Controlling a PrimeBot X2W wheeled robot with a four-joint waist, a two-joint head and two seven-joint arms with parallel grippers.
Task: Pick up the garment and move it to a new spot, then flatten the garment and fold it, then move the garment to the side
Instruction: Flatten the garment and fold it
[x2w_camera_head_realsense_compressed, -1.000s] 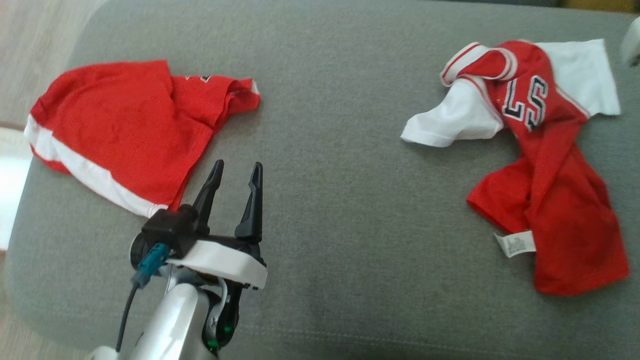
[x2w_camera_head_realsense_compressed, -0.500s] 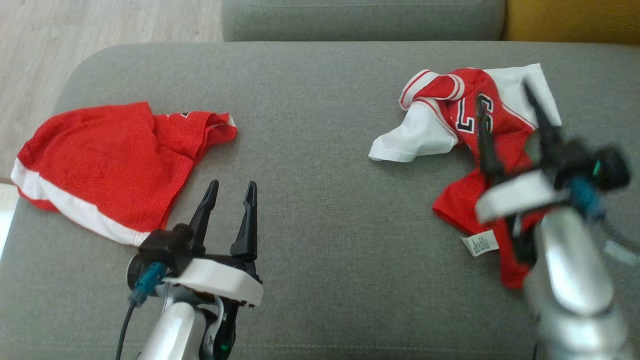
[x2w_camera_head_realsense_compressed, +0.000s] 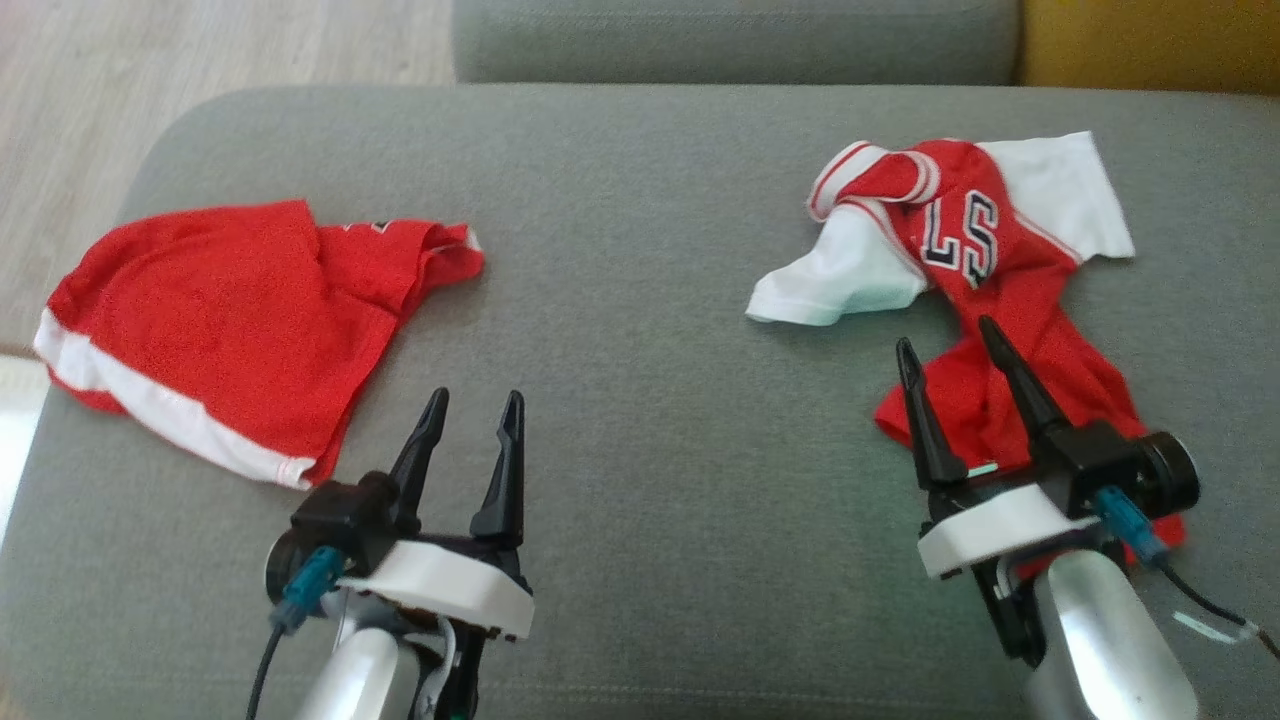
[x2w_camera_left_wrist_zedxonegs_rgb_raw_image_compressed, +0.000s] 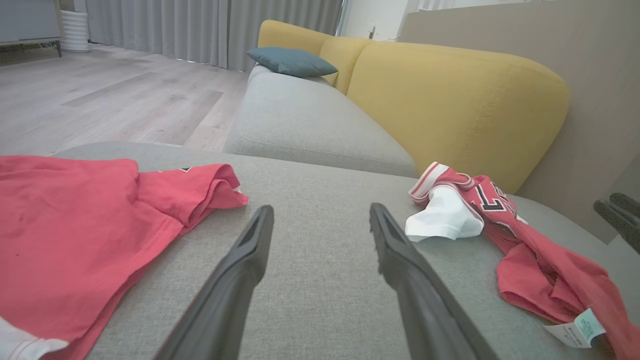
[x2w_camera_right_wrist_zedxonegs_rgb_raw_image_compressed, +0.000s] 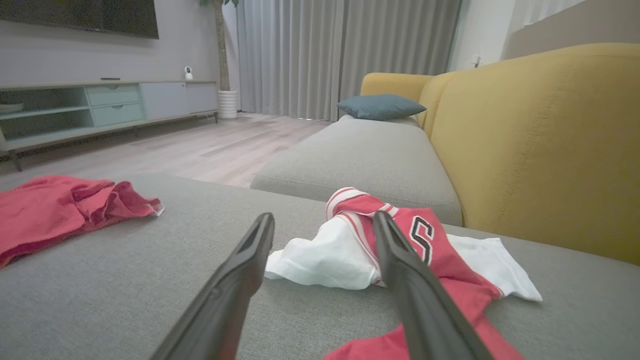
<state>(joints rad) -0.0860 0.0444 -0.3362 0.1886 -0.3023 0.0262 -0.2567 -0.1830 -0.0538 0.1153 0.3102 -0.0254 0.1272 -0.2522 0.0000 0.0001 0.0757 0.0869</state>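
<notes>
Hovering low over a grey sofa cushion (x2w_camera_head_realsense_compressed: 650, 250), both arms reach fwd, silver forearms at the bottom edge, fingers pointing away from the robot. Left pincer (x2w_camera_head_realsense_compressed: 476, 398): spread, empty, just right of red shorts (x2w_camera_head_realsense_compressed: 220, 310) lying at left. Right pincer (x2w_camera_head_realsense_compressed: 947, 335): spread, empty, tips over the lower red part of a crumpled red & white lettered jersey (x2w_camera_head_realsense_compressed: 1000, 260) at the cushion's right.

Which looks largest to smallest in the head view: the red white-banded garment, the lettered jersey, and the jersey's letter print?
1. Red white-banded garment, widest spread.
2. Lettered jersey, close behind; it is bunched and partly behind the jaws of the right gripper, so ranks 1 and 2 are unsure.
3. Letter print, clearly smallest.
</notes>
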